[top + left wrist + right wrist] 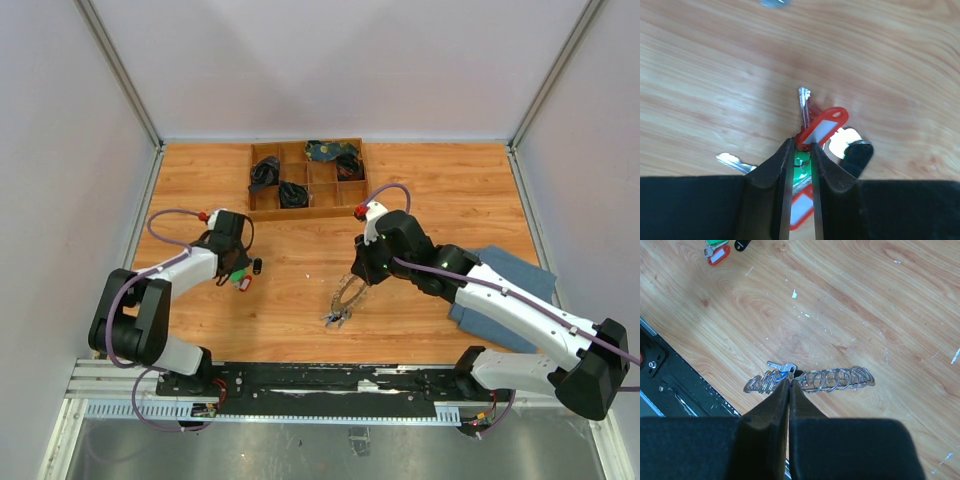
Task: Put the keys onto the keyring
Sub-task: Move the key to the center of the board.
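Observation:
The keys lie at the left of the table: small keys with red and green plastic tags and a black one. My left gripper is down on them. In the left wrist view its jaws stand narrowly apart around the end of a red tag, with a green tag in the gap; a black head lies to the right. The keyring, a thin ring strung with many silver loops and a blue-headed key, is pinched by my right gripper. In the right wrist view that gripper is shut on the keyring.
A wooden compartment tray with dark items stands at the back. A blue cloth lies under the right arm. The black base rail runs along the near edge. A loose silver key lies left of the left fingers.

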Available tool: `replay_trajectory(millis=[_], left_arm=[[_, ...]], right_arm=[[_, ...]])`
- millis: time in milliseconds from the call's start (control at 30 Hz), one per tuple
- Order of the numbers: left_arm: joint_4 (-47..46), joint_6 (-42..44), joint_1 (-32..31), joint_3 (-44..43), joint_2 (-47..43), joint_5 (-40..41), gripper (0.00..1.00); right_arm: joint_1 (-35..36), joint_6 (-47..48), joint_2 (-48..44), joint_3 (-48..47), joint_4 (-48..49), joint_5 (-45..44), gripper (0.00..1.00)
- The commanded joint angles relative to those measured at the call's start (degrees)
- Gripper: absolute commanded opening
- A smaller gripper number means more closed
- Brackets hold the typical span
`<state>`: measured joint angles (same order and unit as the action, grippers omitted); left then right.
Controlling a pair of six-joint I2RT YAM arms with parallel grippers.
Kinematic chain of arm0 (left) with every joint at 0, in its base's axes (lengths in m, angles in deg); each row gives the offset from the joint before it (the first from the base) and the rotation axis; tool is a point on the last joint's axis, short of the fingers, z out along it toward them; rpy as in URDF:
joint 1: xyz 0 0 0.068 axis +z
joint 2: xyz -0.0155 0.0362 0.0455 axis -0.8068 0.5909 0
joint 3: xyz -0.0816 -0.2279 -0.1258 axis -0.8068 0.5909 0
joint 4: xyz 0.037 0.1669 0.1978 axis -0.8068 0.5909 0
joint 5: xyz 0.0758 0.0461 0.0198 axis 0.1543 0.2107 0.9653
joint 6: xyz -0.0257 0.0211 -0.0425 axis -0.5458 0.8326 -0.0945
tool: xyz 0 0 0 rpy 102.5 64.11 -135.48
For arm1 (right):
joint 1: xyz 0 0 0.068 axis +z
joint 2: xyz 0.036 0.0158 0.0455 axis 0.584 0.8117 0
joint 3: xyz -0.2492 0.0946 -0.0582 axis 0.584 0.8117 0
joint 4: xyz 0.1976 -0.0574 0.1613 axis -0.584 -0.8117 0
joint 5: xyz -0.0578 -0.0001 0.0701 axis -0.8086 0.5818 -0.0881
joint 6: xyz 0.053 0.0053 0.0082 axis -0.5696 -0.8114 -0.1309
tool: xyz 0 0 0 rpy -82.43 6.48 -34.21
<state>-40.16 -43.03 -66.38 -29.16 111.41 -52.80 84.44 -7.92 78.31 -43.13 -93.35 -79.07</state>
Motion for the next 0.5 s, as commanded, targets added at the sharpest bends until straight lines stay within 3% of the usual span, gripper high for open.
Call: replay_trajectory(millis=[0,233,467], left_arm=[[-0.7,-6.3,-6.0,2.6,2.5,-3.5,0.22],[-4.5,-13.3,-20.2,-4.4,12.3,-5.7,0.21],[-5.8,-13.1,-33.7,-22.6,25.9,-9.1,0.22]], right_arm=[[-0.4,-1.5,-1.7,-0.2,1.3,-2.3,0.01],[-0.8,-6.8,-8.3,0.1,-4.8,-17.0,0.01],[-1.8,-8.9,-20.2,1.9,-9.9,-31.0,0.0]])
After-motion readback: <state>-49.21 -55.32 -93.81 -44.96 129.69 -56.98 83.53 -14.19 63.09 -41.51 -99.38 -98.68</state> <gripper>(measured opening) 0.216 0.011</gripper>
